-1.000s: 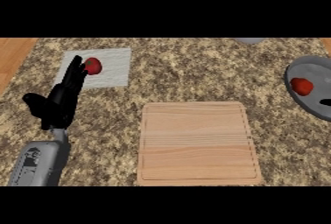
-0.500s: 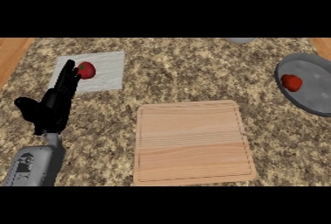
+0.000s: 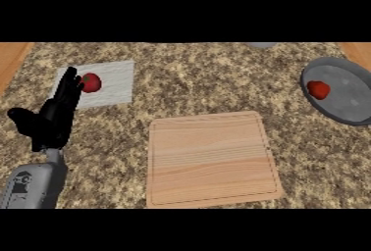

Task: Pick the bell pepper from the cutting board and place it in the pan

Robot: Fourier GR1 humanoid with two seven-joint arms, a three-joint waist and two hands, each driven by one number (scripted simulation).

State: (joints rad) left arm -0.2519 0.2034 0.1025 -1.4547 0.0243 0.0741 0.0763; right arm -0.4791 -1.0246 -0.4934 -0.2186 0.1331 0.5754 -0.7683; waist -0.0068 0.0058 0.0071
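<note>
A red bell pepper (image 3: 319,89) lies inside the grey pan (image 3: 348,98) at the right edge of the counter. The wooden cutting board (image 3: 211,158) sits in the middle with nothing on it. My left hand (image 3: 54,120) stands at the left, fingers straight and pointing up, holding nothing. Its fingertips overlap the edge of a white cloth (image 3: 109,83). My right hand does not show.
A second red item (image 3: 91,82) with a green stem rests on the white cloth at the back left, just beside my left fingertips. A grey object (image 3: 259,45) peeks in at the back edge. Wooden strips border the speckled counter on both sides.
The whole scene has shifted slightly leftward and tilted in the view, the left side moving down and the right side up. My left hand keeps its open, upright pose.
</note>
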